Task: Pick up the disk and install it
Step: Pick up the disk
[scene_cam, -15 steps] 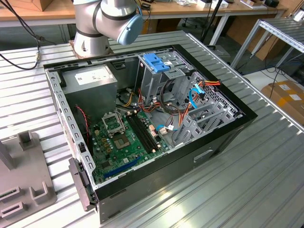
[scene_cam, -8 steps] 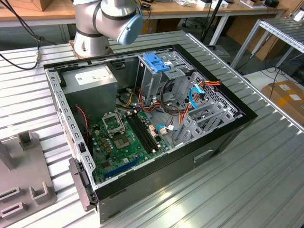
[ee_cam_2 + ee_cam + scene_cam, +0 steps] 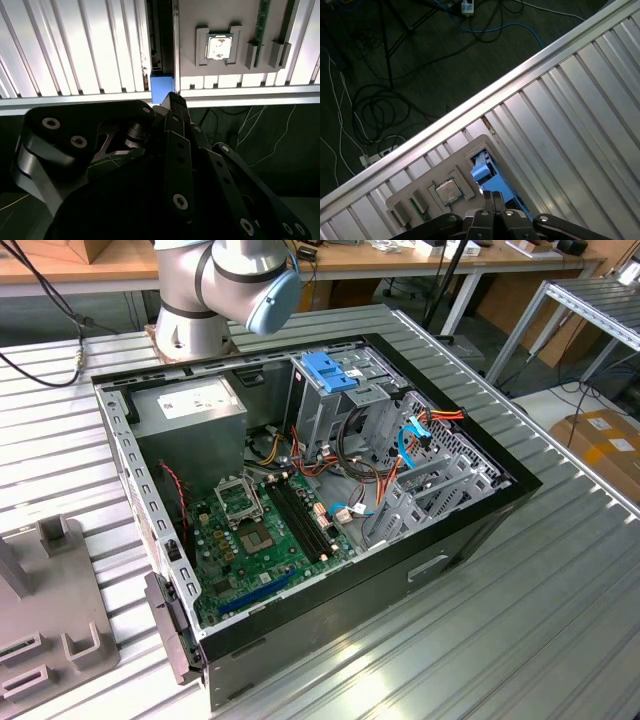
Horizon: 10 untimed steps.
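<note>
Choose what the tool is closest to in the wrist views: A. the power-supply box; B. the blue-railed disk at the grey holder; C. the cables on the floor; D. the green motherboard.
B: in the second wrist view the tool sits right at the light-blue end of the disk, at the edge of the grey holder.
</note>
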### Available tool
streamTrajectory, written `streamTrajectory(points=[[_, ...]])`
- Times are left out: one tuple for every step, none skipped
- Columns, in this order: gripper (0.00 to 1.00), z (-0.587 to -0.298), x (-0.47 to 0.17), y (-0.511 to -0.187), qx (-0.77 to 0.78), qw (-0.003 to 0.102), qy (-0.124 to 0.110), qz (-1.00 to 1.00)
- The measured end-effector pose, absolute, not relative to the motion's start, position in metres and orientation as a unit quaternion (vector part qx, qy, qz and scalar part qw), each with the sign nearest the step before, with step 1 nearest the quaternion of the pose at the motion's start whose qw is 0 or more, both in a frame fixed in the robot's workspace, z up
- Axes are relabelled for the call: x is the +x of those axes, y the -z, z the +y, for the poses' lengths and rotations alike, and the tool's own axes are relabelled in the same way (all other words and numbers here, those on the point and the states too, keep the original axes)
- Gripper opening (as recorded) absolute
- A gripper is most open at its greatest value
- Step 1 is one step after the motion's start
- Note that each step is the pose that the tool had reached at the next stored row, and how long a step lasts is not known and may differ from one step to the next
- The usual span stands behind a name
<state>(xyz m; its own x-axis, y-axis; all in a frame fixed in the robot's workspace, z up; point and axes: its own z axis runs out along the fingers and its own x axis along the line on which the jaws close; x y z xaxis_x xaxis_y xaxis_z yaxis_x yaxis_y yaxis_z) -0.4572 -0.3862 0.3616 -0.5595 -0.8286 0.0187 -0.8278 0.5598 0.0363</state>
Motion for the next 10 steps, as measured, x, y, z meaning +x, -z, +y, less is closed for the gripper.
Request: streamTrajectory(points=[[0.11, -0.3862, -0.4572, -0.3616, 0.473, 0.017, 0.012, -0.881], [0.11, -0.3862, -0.4572, -0.3616, 0.478, 0.017, 0.011, -0.878], [0.11, -0.3862, -0.4572, -0.3616, 0.483, 0.017, 0.011, -0.876], [0.11, -0.3862, -0.4572, -0.3616, 0.486, 0.017, 0.011, -0.874], [0.11, -0.3862, -0.4572, -0.3616, 0.488, 0.017, 0.011, -0.873], [0.11, -0.3862, -0.4572, -0.3616, 0.491, 0.017, 0.011, -0.871], [0.11, -0.3862, -0.4572, -0.3616, 0.492, 0.017, 0.011, -0.870], [0.11, -0.3862, -0.4572, -0.3616, 0.492, 0.017, 0.011, -0.870], [0.11, -0.3862, -0.4572, -0.3616, 0.492, 0.017, 0.011, -0.870], [0.11, -0.3862, -0.4572, -0.3616, 0.492, 0.017, 0.011, -0.870]])
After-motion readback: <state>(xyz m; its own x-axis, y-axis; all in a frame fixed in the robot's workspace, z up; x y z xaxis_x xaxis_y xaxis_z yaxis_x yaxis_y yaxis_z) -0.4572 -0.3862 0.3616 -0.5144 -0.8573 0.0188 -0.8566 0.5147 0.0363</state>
